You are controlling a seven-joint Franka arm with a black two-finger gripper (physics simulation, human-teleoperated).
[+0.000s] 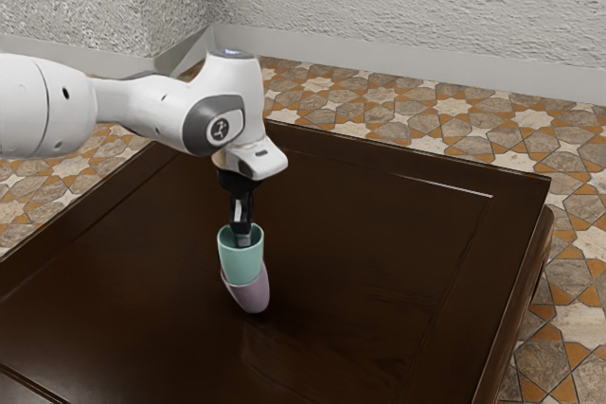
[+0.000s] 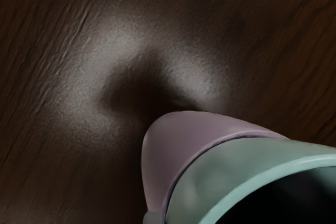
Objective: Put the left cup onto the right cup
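Tool: the tool (image 1: 242, 225) points straight down from the wrist, its fingers drawn close together and clamped on the rim of the teal cup (image 1: 240, 254), one finger apparently inside the mouth (the other is hard to separate from it).
Teal cup: it is upright or nearly so, with its open mouth facing up at the hand. Its lower part is sunk into the lilac cup (image 1: 250, 292), so the two are nested and touching.
Lilac cup: it sits under the teal one, base on the worktop (image 1: 398, 234). It leans, with its foot kicked toward the exterior view's right. In the wrist view its rim (image 2: 184, 145) wraps around the teal wall (image 2: 252, 182) just below the hand.
Worktop: dark wood with a raised border. The stack stands well inside it, toward the exterior view's left, and a dull shadow lies beside the cups.
Arm: the arm (image 1: 142, 106) comes in from the exterior view's left, with its elbow high over the worktop's edge.
Surroundings: a patterned tile floor (image 1: 568, 158) and rough grey walls.
Step in hand: I judge this to be the placing itself, at its very end. The teal cup is already on the lilac one and not yet let go.
Next move calls for: spreading the fingers gently, then rising straight up so neither finger catches the rim.
Risk: the lean of the lilac cup (it may be propped by the grip) could let the stack rock or tip once it is freed.
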